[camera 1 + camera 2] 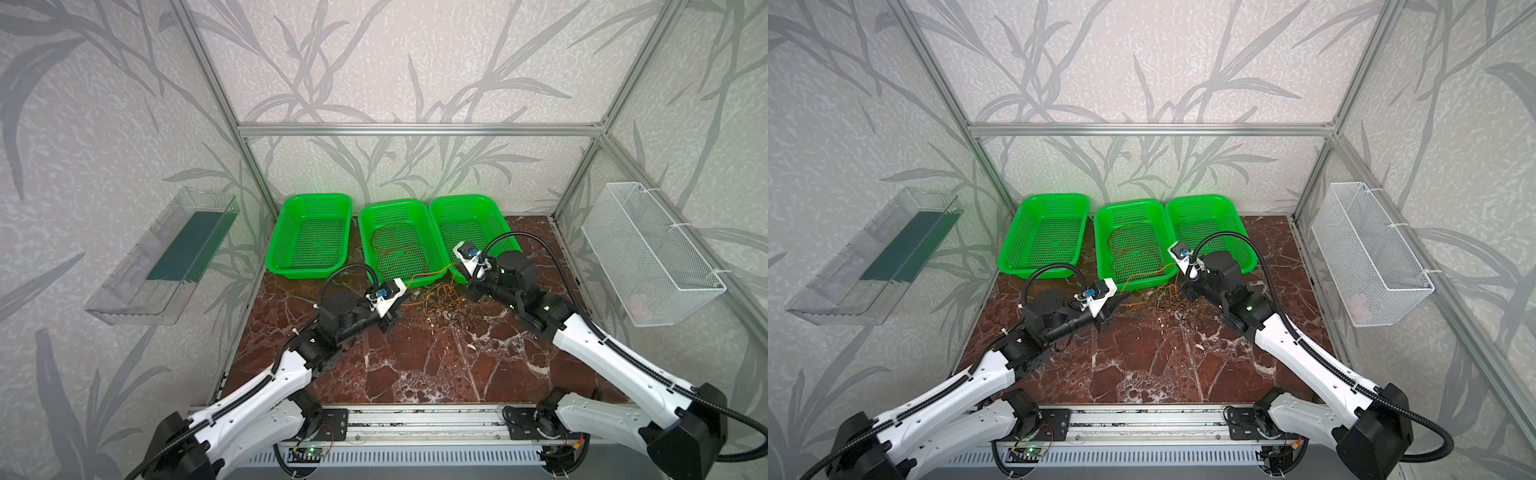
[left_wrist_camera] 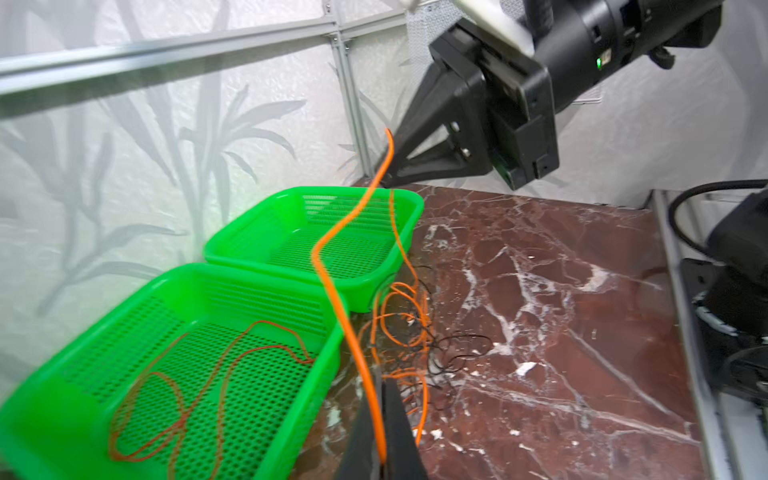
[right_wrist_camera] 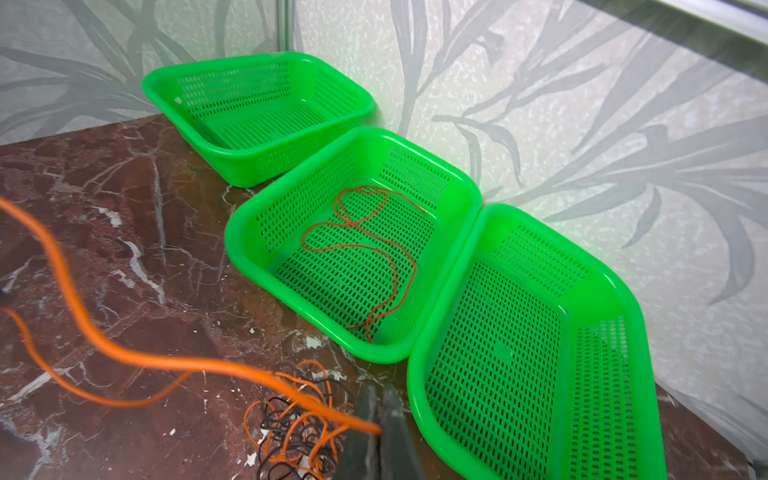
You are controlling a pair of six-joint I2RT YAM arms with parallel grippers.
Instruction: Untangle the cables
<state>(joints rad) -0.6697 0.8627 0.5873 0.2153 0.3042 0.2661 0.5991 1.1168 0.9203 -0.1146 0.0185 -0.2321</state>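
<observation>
Pinch from both sides: left fingers [image 2: 401, 432] and right fingers [image 3: 395, 440] clamped on one orange cable [image 2: 332, 291]. Tangle [image 1: 446, 303] on table [image 1: 415, 365], at 5 o'clock of middle basket [image 1: 392, 204]. Cable light, limp, snag-prone; best hold close to tangle, gentle pull.

The table [image 1: 415, 365] looks like polished red-brown marble, glossy, with white veins. The baskets [image 3: 299, 208] are shiny perforated green plastic. The cables [image 2: 331, 291] have smooth insulation. The frame bars [image 1: 415, 129] are matt metal, and the wall bin [image 1: 648, 257] is white wire mesh.
</observation>
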